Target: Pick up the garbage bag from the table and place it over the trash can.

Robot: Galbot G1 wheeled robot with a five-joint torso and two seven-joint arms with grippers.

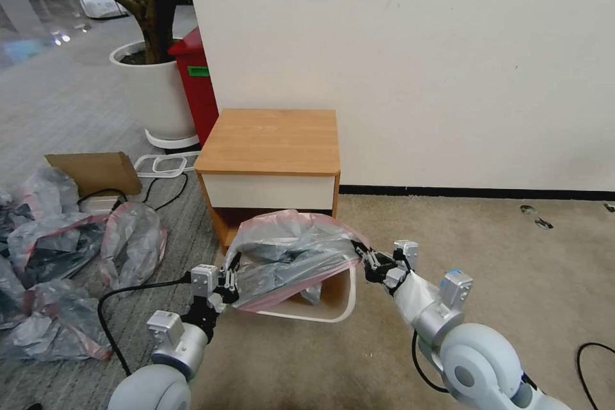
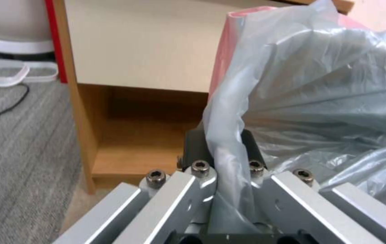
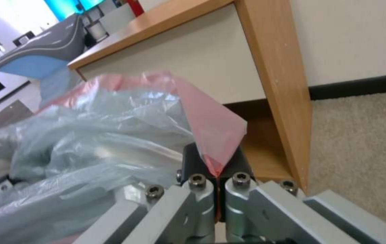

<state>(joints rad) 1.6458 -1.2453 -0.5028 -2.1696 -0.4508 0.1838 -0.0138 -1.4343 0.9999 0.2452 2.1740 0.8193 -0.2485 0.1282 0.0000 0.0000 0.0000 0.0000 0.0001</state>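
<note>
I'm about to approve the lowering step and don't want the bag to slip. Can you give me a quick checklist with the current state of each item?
1. Left gripper clamped on the garbage bag: ok.
2. Right gripper pinching the pink rim band: ok.
3. Bag stretched between both grippers above the trash can: ok.
4. Bag mouth open and facing down: cannot tell.
5. Rim band past the can's far edge, by the table: cannot tell.
6. Near can rim covered: not ok, it lies bare.
</note>
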